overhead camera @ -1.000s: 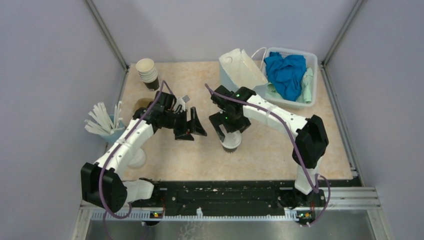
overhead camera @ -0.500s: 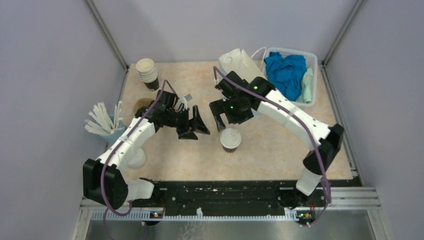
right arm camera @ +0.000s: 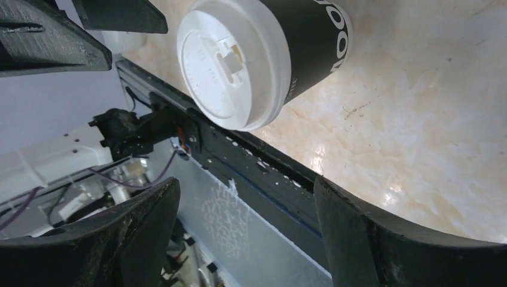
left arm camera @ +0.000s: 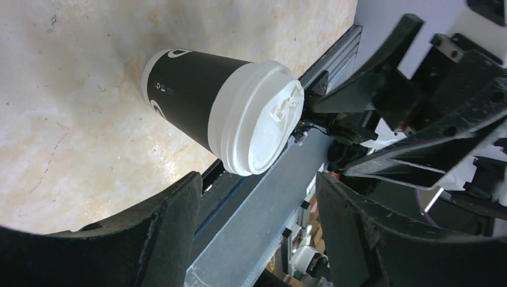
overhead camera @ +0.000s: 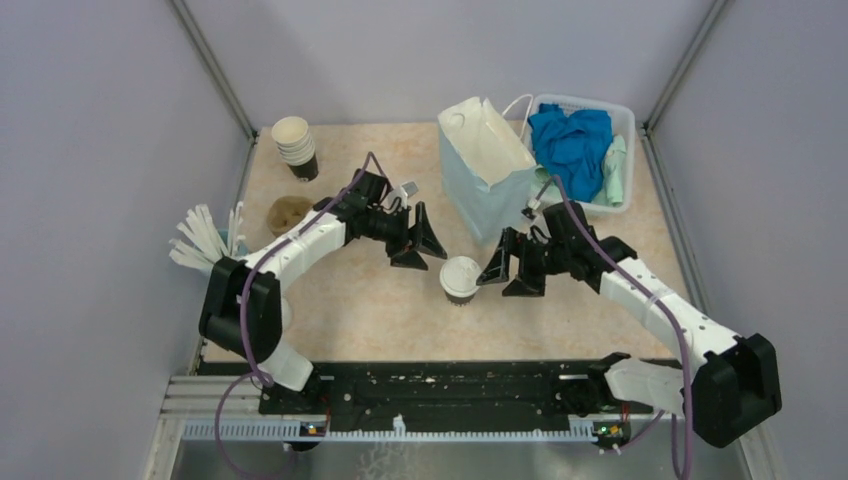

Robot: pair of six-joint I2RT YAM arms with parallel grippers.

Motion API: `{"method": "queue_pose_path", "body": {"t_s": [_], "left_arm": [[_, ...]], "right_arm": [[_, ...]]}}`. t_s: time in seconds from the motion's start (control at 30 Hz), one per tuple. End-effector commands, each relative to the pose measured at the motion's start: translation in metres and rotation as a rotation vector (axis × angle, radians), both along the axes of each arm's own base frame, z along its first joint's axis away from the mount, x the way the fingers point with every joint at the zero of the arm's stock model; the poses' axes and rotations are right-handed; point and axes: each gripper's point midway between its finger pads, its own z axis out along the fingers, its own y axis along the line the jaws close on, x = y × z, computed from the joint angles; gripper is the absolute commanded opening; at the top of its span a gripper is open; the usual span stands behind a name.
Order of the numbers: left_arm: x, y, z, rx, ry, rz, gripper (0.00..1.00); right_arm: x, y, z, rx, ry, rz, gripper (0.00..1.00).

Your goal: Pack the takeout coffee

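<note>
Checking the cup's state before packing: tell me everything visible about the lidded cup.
The cup is small, of dark paper with white print, and capped by a round white plastic lid with a sip tab, seated on the rim. It stands upright on the table, nearer the arms than the bag. Only the table touches it: the left gripper and right gripper flank it, both open and apart from it.

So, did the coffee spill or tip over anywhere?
Nothing stands out. The takeout coffee stands upright on the table with its lid on, no puddle around it, and the paper bag stands upright too.
</note>
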Motion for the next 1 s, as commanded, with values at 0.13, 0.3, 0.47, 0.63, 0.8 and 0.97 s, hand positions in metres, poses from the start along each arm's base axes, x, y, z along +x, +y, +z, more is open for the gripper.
{"method": "queue_pose_path", "body": {"t_s": [0.13, 0.3, 0.47, 0.63, 0.8, 0.97], "left_arm": [[0.011, -0.020, -0.004, -0.062, -0.017, -0.069, 0.77], [0.010, -0.026, -0.015, -0.063, 0.009, -0.087, 0.73], [0.010, -0.026, -0.024, -0.054, 0.024, -0.096, 0.67], [0.010, -0.025, -0.036, -0.029, 0.049, -0.097, 0.61], [0.013, -0.024, -0.043, -0.005, 0.060, -0.082, 0.53], [0.010, -0.019, -0.057, 0.033, 0.089, -0.058, 0.46]], "right_arm": [[0.031, 0.025, 0.014, 0.241, -0.068, -0.024, 0.79], [0.038, 0.023, -0.001, 0.230, -0.052, -0.055, 0.74], [0.044, 0.023, -0.015, 0.211, -0.029, -0.057, 0.65], [0.046, 0.025, -0.028, 0.194, -0.005, -0.044, 0.60], [0.046, 0.024, -0.038, 0.173, 0.009, -0.036, 0.56], [0.046, 0.024, -0.051, 0.165, 0.031, -0.038, 0.52]]}}
